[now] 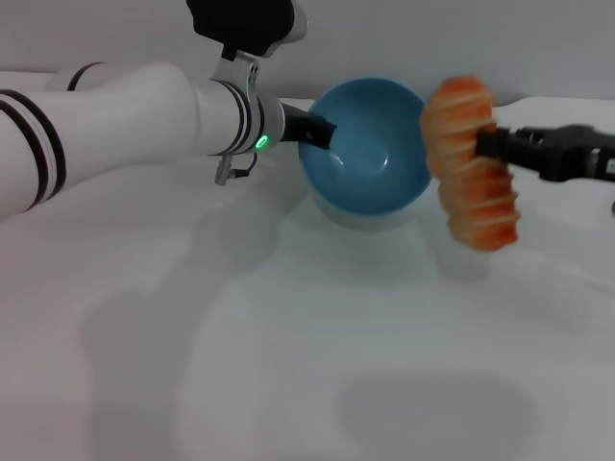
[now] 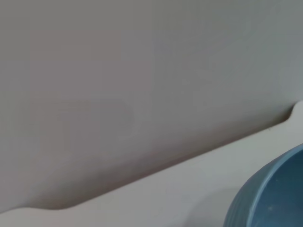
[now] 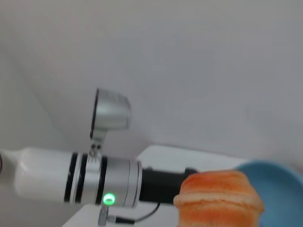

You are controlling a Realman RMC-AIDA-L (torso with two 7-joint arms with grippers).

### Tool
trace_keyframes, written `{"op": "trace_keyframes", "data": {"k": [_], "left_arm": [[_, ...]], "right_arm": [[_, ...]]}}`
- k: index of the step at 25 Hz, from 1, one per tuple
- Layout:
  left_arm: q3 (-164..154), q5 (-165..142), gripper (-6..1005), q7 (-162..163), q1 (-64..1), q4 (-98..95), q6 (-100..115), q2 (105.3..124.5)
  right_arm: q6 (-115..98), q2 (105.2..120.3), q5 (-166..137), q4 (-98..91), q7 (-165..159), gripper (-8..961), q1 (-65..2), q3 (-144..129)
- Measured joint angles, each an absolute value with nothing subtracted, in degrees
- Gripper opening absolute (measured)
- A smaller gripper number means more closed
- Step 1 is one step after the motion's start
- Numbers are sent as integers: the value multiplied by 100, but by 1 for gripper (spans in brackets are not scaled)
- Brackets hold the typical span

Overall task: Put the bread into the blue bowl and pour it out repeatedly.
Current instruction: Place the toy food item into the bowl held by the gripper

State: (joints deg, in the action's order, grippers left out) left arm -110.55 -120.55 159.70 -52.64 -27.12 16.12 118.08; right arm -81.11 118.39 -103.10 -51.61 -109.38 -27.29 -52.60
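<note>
Orange-red, cream-striped bread (image 1: 470, 163) in right hand (image 1: 488, 146), beside blue bowl (image 1: 370, 158).

No readable text, label, brand, number or sign is showing anywhere, neither on the blue bowl (image 1: 370, 154), nor on the bread (image 1: 468, 163) beside it, nor on the white arms.

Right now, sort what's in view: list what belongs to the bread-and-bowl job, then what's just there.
Part of the job:
- bread, held in the air by the right end effector
- blue bowl, tilted, gripped at its rim by the left end effector

Just there:
- white table
- nothing else lying about
</note>
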Motion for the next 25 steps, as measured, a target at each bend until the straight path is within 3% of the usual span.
{"op": "trace_keyframes", "data": {"k": [25], "left_arm": [[-11064, -11849, -1, 15982, -5261, -2885, 2426, 11874]], "right_arm": [[-7729, 11850, -9759, -5545, -10547, 119, -2899, -4795]]}}
